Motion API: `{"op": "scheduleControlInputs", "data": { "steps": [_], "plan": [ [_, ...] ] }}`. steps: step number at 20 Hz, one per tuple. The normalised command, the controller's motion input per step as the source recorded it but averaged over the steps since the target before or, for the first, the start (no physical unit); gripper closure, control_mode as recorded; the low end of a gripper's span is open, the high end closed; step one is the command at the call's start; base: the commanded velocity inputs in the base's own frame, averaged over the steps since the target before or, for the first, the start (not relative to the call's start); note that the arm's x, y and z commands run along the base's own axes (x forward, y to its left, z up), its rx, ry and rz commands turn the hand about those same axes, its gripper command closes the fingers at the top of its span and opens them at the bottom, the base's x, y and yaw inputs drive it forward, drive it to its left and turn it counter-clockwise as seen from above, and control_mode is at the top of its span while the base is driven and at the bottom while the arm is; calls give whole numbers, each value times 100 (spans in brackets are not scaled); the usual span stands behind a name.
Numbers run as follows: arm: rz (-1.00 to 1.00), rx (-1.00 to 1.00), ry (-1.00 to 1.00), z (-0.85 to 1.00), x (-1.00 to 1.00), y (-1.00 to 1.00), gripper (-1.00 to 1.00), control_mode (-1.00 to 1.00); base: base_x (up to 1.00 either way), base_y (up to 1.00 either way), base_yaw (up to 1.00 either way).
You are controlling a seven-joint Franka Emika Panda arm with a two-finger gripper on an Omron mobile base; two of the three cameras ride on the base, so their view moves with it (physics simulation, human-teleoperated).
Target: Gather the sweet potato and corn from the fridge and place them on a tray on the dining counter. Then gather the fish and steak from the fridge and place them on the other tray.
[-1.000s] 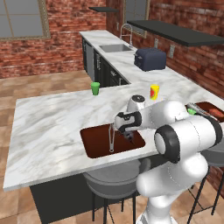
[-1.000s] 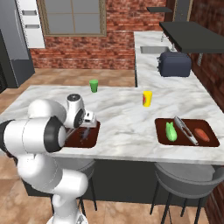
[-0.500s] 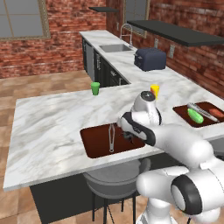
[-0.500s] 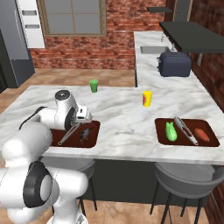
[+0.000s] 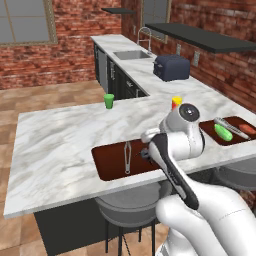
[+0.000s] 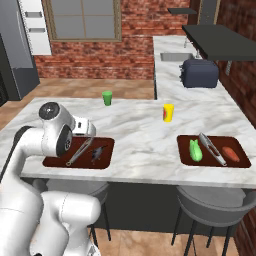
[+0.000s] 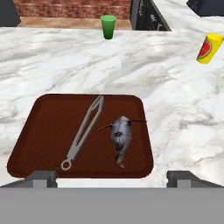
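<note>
My gripper (image 7: 112, 178) hangs open over the near edge of the left tray (image 7: 26, 131), with nothing between its fingertips (image 7: 43, 177). On that tray a small grey fish (image 7: 121, 135) lies beside metal tongs (image 7: 83, 131). The right base view has the same fish (image 6: 97, 154) on this tray (image 6: 55, 161). The other tray (image 6: 242, 162) stands further right on the dining counter (image 6: 140, 130). It holds the green corn (image 6: 195, 150), the sweet potato (image 6: 231, 152) and a second pair of tongs (image 6: 210, 147). The grey fridge (image 6: 15, 50) stands far left. The steak is out of view.
A green cup (image 7: 108, 26) and a yellow-and-red cup (image 7: 209, 48) stand on the counter beyond the trays. A dark toaster (image 6: 200, 74) and a sink (image 5: 130, 54) are on the back counter. Grey stools (image 6: 210, 200) sit under the counter's near edge.
The arm has swung round and the hand has drawn back from over the left tray towards its near edge. The fish stays lying on the tray. The jaws stay open.
</note>
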Motion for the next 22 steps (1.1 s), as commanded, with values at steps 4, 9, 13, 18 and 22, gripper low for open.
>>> {"op": "scheduleControlInputs", "data": {
  "steps": [4, 9, 13, 18, 22],
  "plan": [
    [0, 1, -1, 83, -80, 0, -100, -100, 0, 0, 0],
    [0, 4, 0, 74, -85, 0, -100, -100, 0, 0, 0],
    [0, 6, 2, 73, -91, -1, -100, -100, 0, 0, 0],
    [0, 4, 10, 77, -77, -1, -100, -100, 0, 0, 0],
    [-1, 0, 18, 29, -57, 0, -100, -100, 0, 0, 0]
  ]
}}
